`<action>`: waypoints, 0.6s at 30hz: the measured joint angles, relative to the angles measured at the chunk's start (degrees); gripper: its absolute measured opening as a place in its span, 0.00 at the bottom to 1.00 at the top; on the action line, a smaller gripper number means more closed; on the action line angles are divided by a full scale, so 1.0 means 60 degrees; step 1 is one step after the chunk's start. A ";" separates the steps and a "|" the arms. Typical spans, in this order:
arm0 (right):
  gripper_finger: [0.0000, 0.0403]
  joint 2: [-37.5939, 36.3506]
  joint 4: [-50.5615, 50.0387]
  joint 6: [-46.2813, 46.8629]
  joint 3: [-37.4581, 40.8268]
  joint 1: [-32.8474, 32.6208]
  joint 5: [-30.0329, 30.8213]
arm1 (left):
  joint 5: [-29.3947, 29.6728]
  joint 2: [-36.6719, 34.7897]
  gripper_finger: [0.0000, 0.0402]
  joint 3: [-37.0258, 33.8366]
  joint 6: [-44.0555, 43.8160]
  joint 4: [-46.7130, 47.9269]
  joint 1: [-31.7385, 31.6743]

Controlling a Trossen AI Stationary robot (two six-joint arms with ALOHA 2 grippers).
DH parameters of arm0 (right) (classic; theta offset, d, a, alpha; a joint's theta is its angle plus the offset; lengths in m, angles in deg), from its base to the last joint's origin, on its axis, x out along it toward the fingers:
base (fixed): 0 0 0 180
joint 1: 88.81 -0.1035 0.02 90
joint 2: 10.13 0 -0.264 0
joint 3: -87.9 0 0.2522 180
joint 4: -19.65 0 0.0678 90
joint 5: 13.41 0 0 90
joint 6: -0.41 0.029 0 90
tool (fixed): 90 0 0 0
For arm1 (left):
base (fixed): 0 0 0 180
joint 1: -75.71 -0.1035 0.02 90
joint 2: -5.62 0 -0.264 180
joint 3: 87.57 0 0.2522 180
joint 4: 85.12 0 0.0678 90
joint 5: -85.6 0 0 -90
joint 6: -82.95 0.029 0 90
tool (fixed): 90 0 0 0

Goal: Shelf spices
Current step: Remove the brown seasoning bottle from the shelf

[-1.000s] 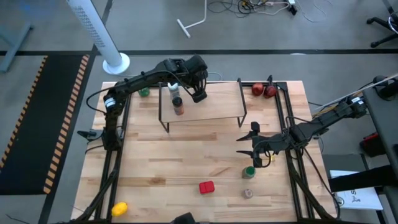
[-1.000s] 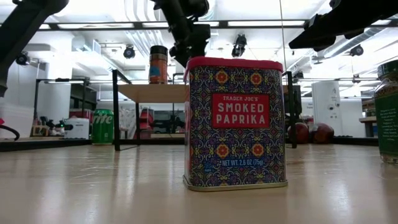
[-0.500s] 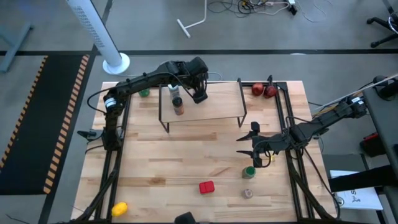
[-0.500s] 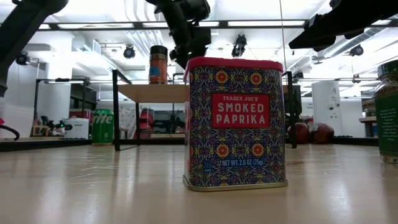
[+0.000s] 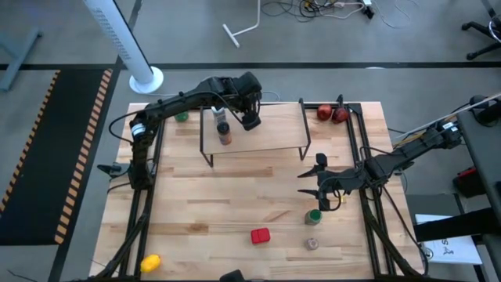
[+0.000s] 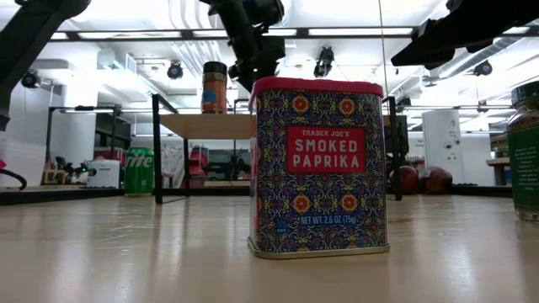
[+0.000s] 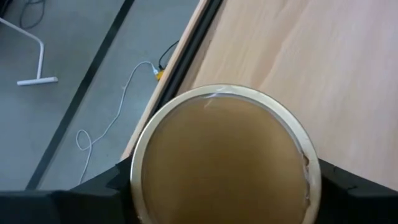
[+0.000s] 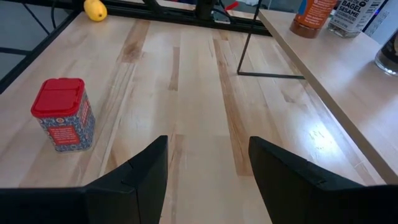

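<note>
- the green can [image 5: 182, 117] stands at the table's far left edge, beside the shelf and no part of the job
- the shelf [image 5: 274, 129] sits at the table's [image 5: 211, 204] far edge; the white-capped jar [image 5: 217, 110] and the dark-capped brown jar [image 5: 224, 133] stand in a line at its left end, which leaves the rest of the top free for more
- the left gripper [image 5: 249, 119] hangs over the shelf just right of those jars, closed around the tan tub [image 7: 225, 158]; in its wrist view the round lid fills the space between the fingers, so it looks ready to be set down next in the row
- the red tin [image 5: 260, 235] waits near the table's near edge, well apart from the shelf
- the green-capped jar [image 5: 314, 215] and the small clear jar [image 5: 311, 244] stand toward the near right corner
- the right gripper [image 5: 319, 181] hovers over bare table just beyond the green-capped jar with its fingers spread wide and holding nothing, free to pick it next
- two red fruits [image 5: 332, 113] lie at the far right corner
</note>
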 joint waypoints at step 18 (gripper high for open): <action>0.49 0.0000 0.0072 0.0375 0.0219 0.0000 0.0004 | -0.1647 -0.0065 0.66 0.1327 -0.0639 0.0734 0.1443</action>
